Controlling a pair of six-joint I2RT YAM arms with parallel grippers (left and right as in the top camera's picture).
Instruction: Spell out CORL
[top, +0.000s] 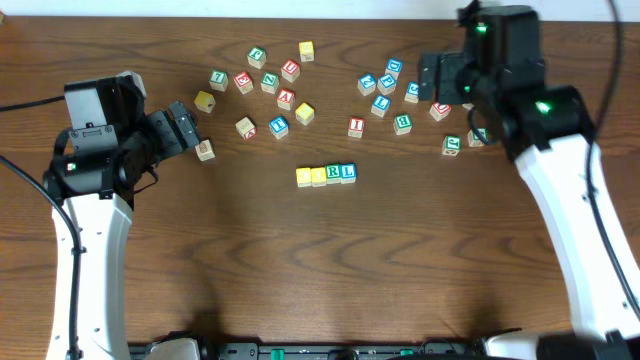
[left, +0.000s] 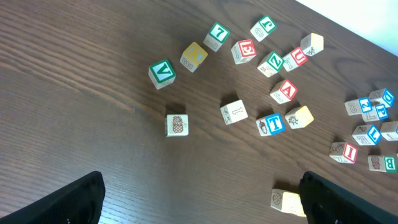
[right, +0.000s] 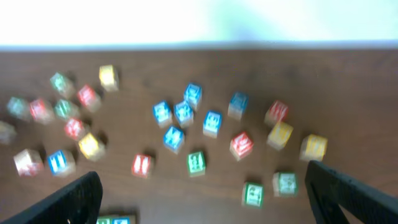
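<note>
The CORL cubes (top: 327, 175) sit near the middle of the bench (top: 300, 270), a little closer to its front edge than any loose piece. They form one straight row with their sides touching: two yellow-faced cubes on the left, then the green R, then the blue L at the right end.

Just beyond the row, toward the left edge, the left gripper (top: 190, 128) hangs with its fingers (left: 71, 199) spread wide and nothing between them. A pale cube (top: 205, 150) with a pineapple picture lies just beside its tip.

Farther back, a left scatter of cubes (top: 270, 85) with red, green and blue letters and a few yellow faces spreads over the left-centre.

Toward the far right corner, the right gripper (top: 424, 76) hangs beside a right scatter of cubes (top: 390, 90), many of them blue-lettered. Its fingers (right: 68, 199) are likewise wide apart and empty. The right wrist view is blurred, so no letters can be read there.
</note>
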